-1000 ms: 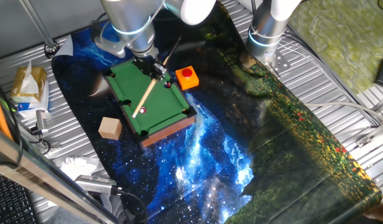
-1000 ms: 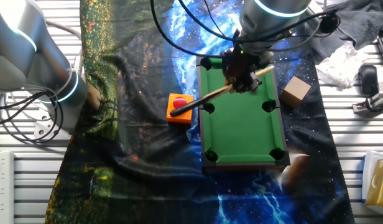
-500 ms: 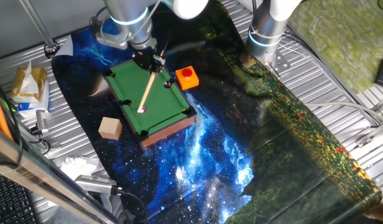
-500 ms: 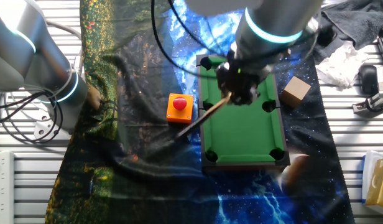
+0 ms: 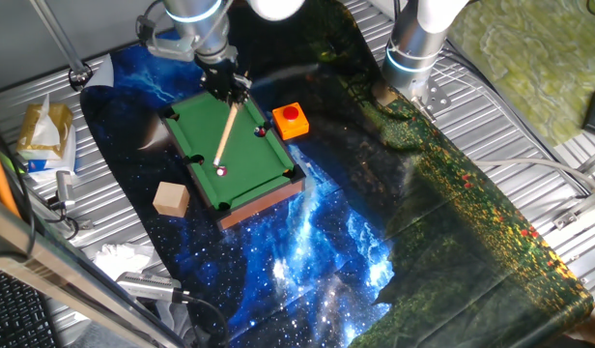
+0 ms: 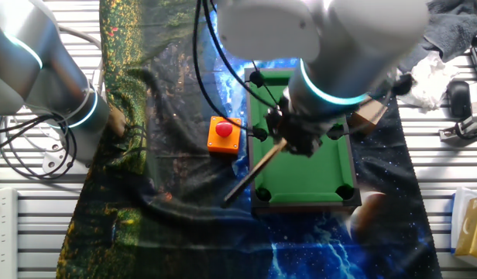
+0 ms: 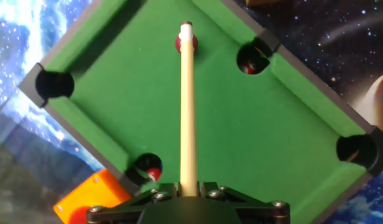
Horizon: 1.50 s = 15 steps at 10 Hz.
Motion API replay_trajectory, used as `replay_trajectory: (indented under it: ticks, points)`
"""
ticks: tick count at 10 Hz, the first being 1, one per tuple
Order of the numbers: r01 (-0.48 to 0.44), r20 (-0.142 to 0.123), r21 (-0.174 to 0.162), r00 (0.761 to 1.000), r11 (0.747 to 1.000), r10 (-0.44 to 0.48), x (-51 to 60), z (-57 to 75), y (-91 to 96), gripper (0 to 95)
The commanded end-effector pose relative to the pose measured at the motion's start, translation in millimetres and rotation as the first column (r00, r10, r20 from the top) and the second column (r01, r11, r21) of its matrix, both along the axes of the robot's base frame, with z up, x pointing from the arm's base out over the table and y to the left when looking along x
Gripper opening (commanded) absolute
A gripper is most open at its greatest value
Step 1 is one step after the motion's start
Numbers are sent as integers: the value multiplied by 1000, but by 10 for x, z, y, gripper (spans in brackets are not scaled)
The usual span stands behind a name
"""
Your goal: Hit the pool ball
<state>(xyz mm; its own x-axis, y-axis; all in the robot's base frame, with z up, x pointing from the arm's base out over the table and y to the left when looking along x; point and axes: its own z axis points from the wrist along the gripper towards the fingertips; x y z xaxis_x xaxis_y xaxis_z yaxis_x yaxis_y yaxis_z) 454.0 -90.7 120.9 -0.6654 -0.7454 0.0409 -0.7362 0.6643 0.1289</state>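
Jaws point(image 7: 188, 188) of mine are clamped on the middle of the cue stick point(image 7: 187, 106), so the shaft runs straight out ahead of me and I can aim along it. Largest before me is the desk point(image 5: 491, 145), spread with a starry cloth, carrying the small pool table point(image 5: 232, 153); its green felt gives the ball a flat run to the pockets. An orange block point(image 5: 291, 120) sits just beside one long rail. Smallest is the pool ball point(image 7: 181, 43), on the felt touching or nearly touching the cue tip, near a pocket point(image 7: 249, 61) that already holds a darker ball. I judge a short push forward would strike it.
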Motion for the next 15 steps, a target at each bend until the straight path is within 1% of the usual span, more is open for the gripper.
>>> replay_trajectory:
  ticks: [1,2,4,7,9,11,13,14,15]
  points:
    - [-15,2,10,1000,1000,15,35,-51,-81,0]
    - [-18,3,9,1000,1000,18,38,-81,-85,0]
    - [-25,3,-8,1000,1000,25,38,-119,-82,0]
    - [-24,3,-20,1000,1000,24,33,-151,-81,0]
    - [-18,4,-23,1000,1000,18,25,-188,-74,0]
    - [-3,3,-26,1000,1000,3,-1,-228,-35,0]
    - [42,4,-29,999,999,-42,-80,-273,62,0]
    - [45,4,-28,999,999,-45,-99,-275,80,0]
    - [41,4,-27,999,999,-41,-99,-246,74,0]
